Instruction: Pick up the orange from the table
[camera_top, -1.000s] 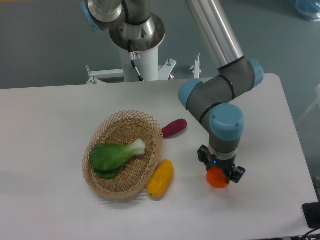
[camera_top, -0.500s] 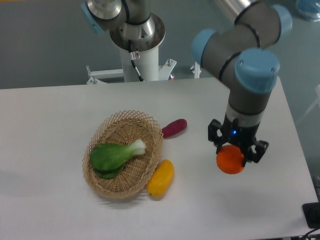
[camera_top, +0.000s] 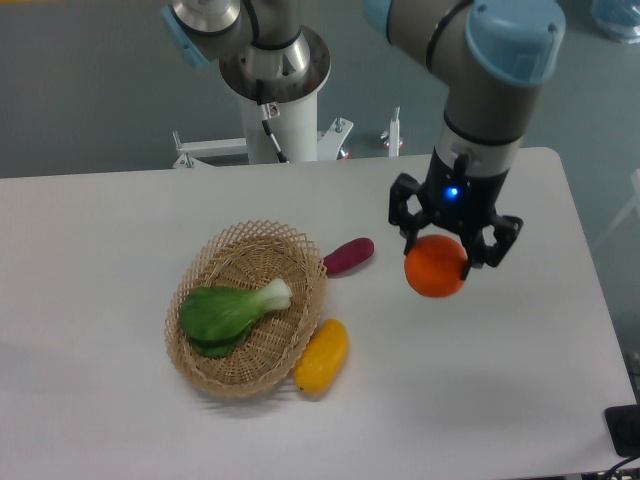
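The orange (camera_top: 435, 272) is round and bright orange, and it hangs in the air well above the white table (camera_top: 100, 250). My gripper (camera_top: 443, 255) is shut on the orange, its black fingers clasping it from both sides. The arm reaches down from the upper right, and its wrist leaves the top of the fruit in view.
A wicker basket (camera_top: 246, 364) holding a green leafy vegetable (camera_top: 228, 310) sits left of centre. A yellow-orange elongated fruit (camera_top: 321, 356) lies against the basket's right rim. A purple oblong vegetable (camera_top: 348, 256) lies just left of the gripper. The robot's base (camera_top: 275, 90) stands at the back.
The gripper has risen with the orange held in it, lifting it off the table and shifting a little to the left and toward the back.
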